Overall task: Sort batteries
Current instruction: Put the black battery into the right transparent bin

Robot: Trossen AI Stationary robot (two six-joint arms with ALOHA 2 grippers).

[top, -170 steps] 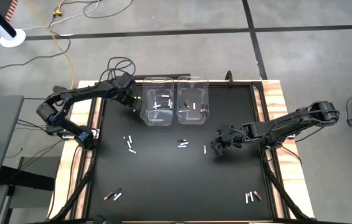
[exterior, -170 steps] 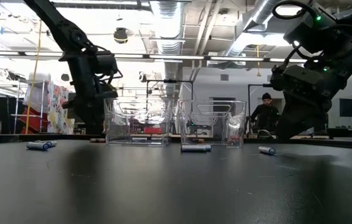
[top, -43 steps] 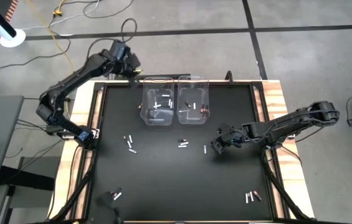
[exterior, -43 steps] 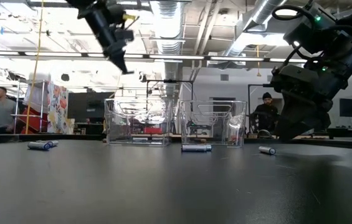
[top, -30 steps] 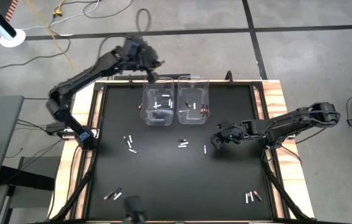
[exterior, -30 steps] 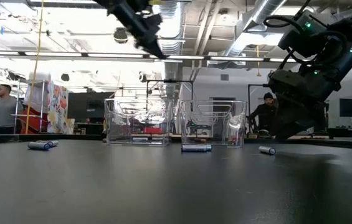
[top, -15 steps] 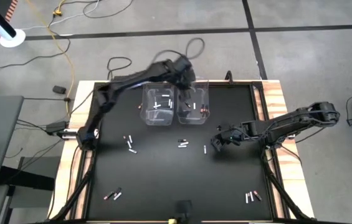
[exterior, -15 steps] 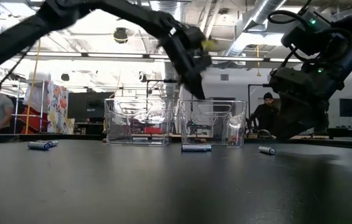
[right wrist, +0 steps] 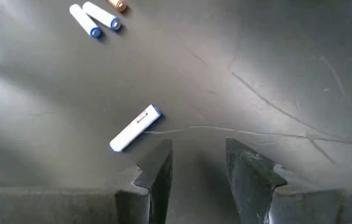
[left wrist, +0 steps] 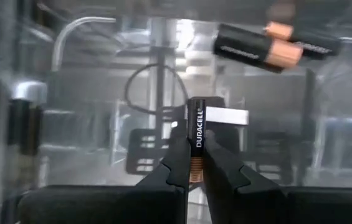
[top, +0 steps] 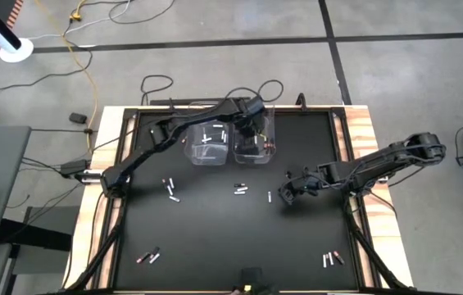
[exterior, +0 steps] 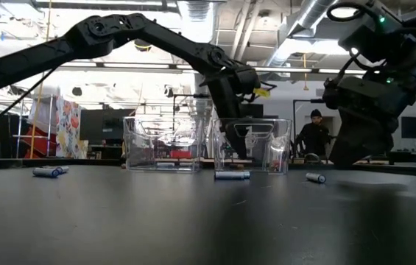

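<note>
Sorting partly done; both clear bins (top: pixel 208 143) hold several batteries, while loose groups lie on the black table (top: pixel 215 238), well apart from either gripper; left gripper (left wrist: pixel 195 163), reaching into the right-hand bin (top: pixel 253 141), pinches a dark copper-ended cell (left wrist: pixel 197 138) marked "DURACELL", with similar cells (left wrist: pixel 260 45) just beyond; right gripper (right wrist: pixel 195 163), jaws wide and empty, hovers just beside a white, blue-tipped cell (right wrist: pixel 136 128), judged next for pickup

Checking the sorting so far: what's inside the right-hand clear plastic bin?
The left gripper, holding a black-and-copper battery, is inside the right-hand clear bin, with more copper-and-black batteries. The arm hides part of the floor.
</note>
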